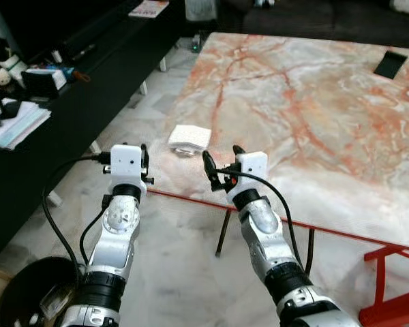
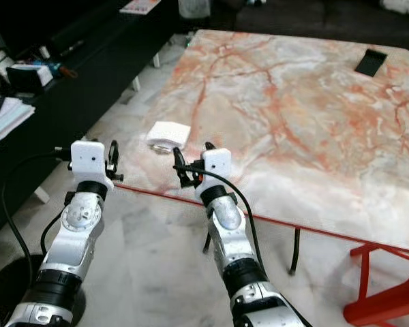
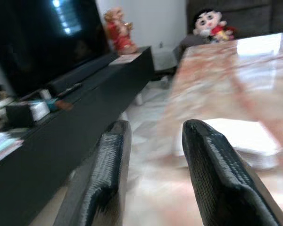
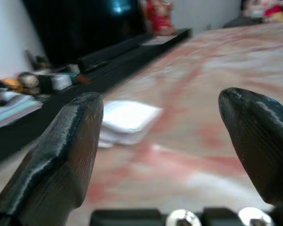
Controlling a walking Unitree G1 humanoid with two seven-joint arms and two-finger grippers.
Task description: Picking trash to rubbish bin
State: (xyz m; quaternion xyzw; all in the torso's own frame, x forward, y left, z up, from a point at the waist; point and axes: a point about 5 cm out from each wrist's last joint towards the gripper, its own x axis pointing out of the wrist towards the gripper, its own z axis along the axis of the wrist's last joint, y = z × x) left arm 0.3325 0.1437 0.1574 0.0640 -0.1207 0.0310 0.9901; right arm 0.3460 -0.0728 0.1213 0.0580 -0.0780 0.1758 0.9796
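A red-veined marble table [image 1: 313,102] carries a white folded tissue [image 1: 189,138] and a black phone [image 1: 390,64].

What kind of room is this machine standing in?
Probably a home living room: a marble-patterned table holding a white tissue wad, a long black media cabinet under a dark screen, and dolls.
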